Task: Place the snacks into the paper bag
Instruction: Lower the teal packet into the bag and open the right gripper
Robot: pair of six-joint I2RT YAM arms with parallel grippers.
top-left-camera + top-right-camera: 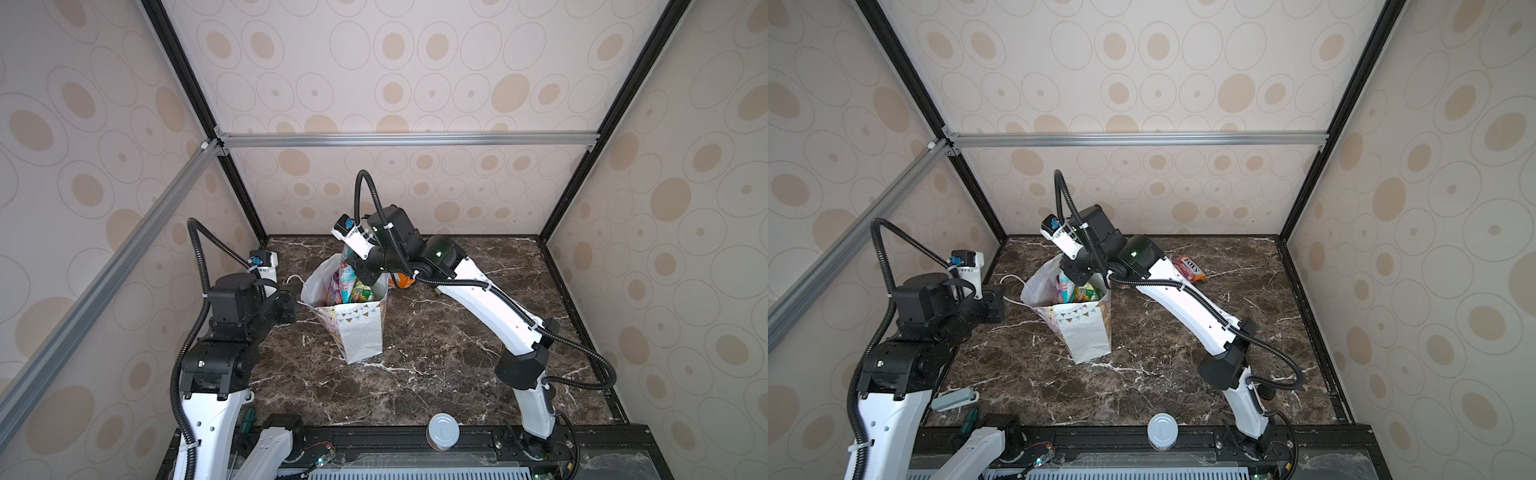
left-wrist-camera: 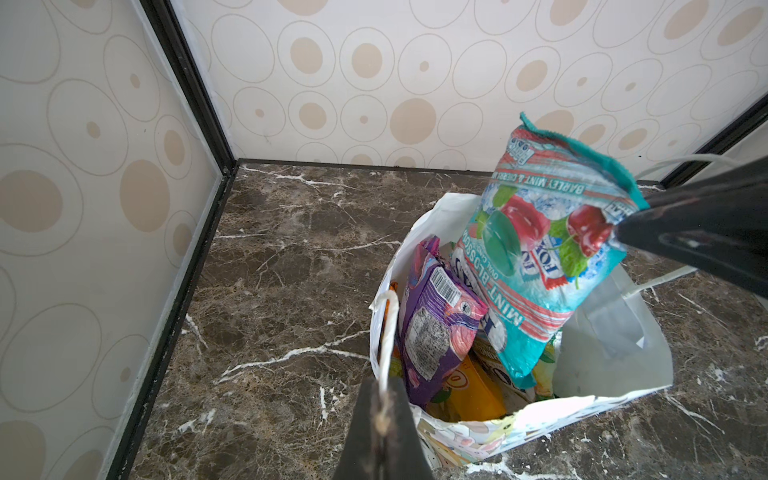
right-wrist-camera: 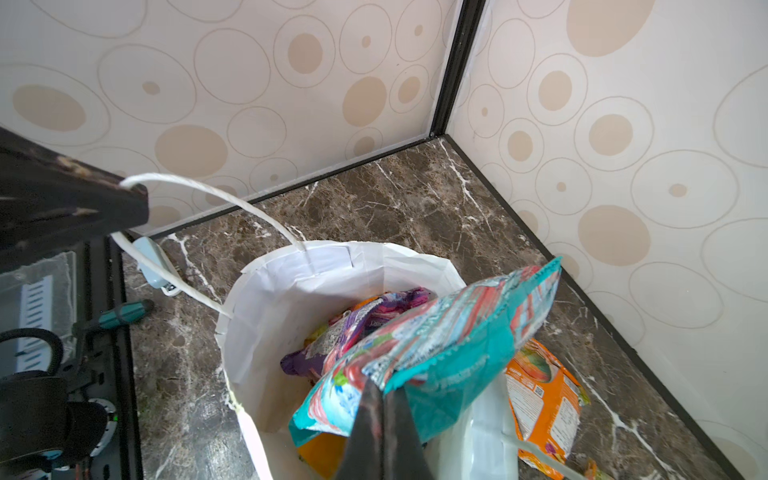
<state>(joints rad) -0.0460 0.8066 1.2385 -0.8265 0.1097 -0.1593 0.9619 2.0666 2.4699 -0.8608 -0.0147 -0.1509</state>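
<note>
The white paper bag [image 1: 359, 332] [image 1: 1088, 332] stands open mid-table. My left gripper [image 2: 384, 399] [image 1: 293, 305] is shut on its white cord handle [image 2: 388, 332] [image 3: 216, 195], at the bag's left side. My right gripper [image 3: 384, 395] [image 2: 619, 230] is shut on the edge of a teal FOX'S packet [image 2: 540, 249] [image 3: 449, 345], which hangs tilted over the bag's mouth with its lower end inside. A purple packet [image 2: 436, 328] and yellow ones lie in the bag. An orange packet [image 3: 544, 399] lies on the table behind the bag, and a pink FOX'S packet [image 1: 1188, 268] lies farther right.
A silver-lidded can [image 1: 443, 430] [image 1: 1163, 430] stands at the front edge. A pale blue tool [image 1: 955, 399] and a green-handled screwdriver [image 1: 970, 417] lie front left. Patterned walls close in the left, back and right sides of the marble table [image 1: 436, 365].
</note>
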